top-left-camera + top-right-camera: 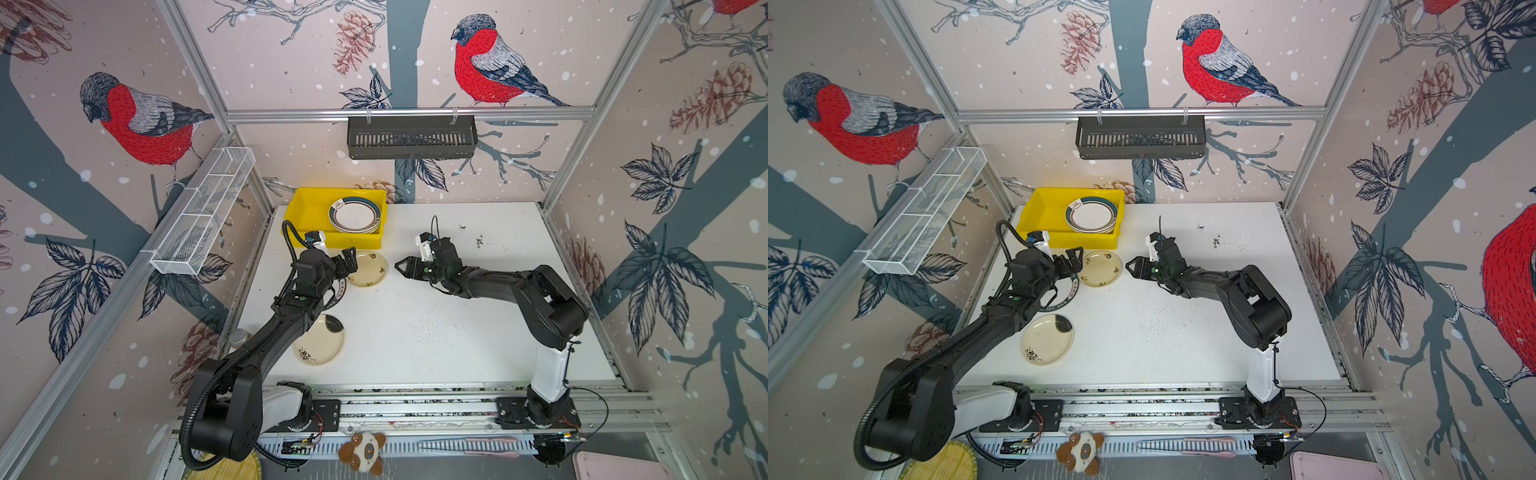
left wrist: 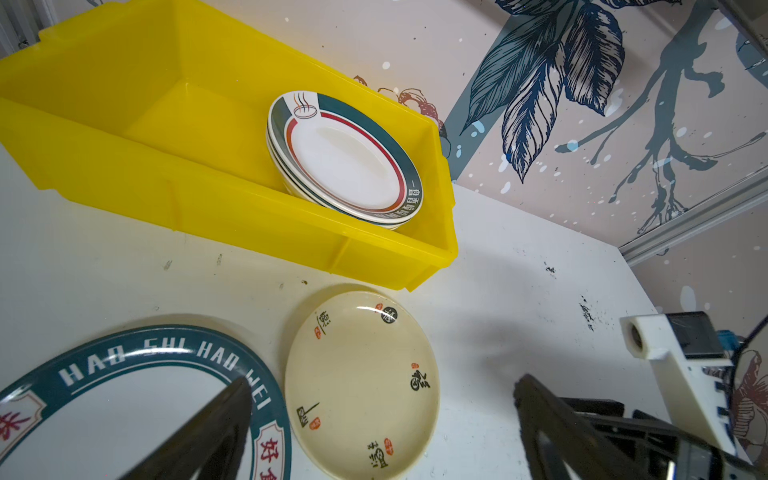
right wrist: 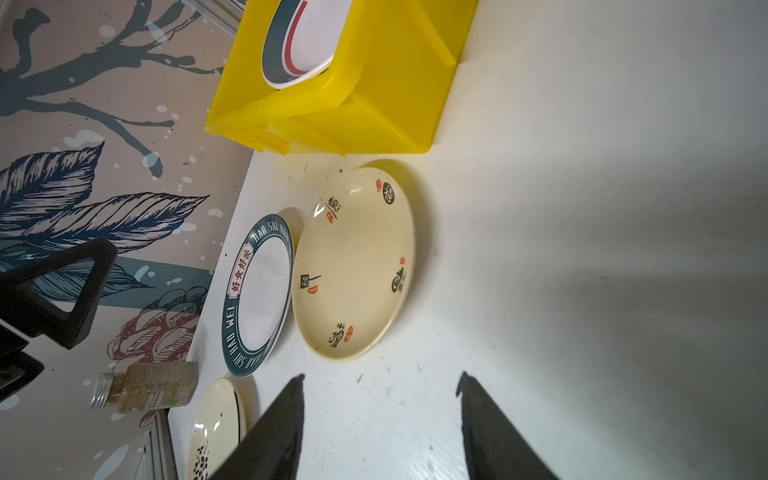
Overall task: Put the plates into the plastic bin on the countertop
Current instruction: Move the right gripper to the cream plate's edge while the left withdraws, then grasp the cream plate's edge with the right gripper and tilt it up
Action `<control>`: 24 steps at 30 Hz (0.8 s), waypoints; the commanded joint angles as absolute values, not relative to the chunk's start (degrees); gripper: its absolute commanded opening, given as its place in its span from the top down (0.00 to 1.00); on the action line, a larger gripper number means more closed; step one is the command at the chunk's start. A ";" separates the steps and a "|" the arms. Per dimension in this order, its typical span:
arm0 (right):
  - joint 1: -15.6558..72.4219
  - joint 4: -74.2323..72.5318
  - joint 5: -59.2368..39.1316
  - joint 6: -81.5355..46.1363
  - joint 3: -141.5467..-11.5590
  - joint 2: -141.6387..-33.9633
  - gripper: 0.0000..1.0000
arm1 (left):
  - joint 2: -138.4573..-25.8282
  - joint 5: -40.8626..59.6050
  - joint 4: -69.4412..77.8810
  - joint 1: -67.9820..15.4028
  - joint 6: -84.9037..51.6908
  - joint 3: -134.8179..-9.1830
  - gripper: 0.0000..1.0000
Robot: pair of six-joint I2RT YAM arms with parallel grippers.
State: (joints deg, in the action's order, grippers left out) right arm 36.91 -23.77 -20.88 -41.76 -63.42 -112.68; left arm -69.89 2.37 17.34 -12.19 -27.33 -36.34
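Observation:
The yellow plastic bin (image 1: 305, 208) stands at the back left of the white countertop (image 1: 457, 332) and holds a stack of green-rimmed plates (image 1: 354, 216). In front of it lies a cream plate (image 1: 370, 270) with small motifs. A green-rimmed plate (image 2: 145, 395) sits partly under my left arm, and another cream plate (image 1: 320, 345) lies nearer the front. My left gripper (image 2: 382, 388) hangs open over the cream plate's left edge. My right gripper (image 3: 381, 379) hovers just right of that plate, its jaws apart and holding nothing.
A black slotted basket (image 1: 411, 137) hangs on the back rail and a white mesh basket (image 1: 203, 212) on the left wall. A spice jar (image 3: 145, 386) stands at the table's left edge. A stuffed toy (image 1: 365, 451) and a bamboo disc (image 1: 232, 467) lie below the front rails.

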 commanded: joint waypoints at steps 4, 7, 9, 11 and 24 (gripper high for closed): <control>38.65 -26.28 -20.04 -42.52 -69.85 -120.18 0.49 | -68.09 4.80 19.50 -12.13 -29.44 -33.79 0.03; 39.15 -26.47 -18.57 -42.96 -70.92 -122.09 0.51 | -66.82 3.68 19.14 -12.13 -29.08 -33.10 0.03; 39.36 -24.92 -18.41 -43.07 -72.48 -123.63 0.53 | -65.87 3.26 19.58 -12.13 -28.91 -32.45 0.03; 39.44 -23.97 -18.15 -43.07 -73.59 -124.88 0.54 | -65.21 3.14 19.75 -12.13 -28.84 -32.10 0.03; 40.40 -19.27 -17.01 -44.16 -79.33 -129.99 0.67 | -65.44 3.78 21.69 -12.13 -29.00 -31.16 0.03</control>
State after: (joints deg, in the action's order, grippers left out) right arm 40.32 -21.28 -17.78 -43.53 -78.59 -129.19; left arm -65.41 3.88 18.61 -12.19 -28.56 -31.11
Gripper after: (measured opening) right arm 0.330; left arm 0.975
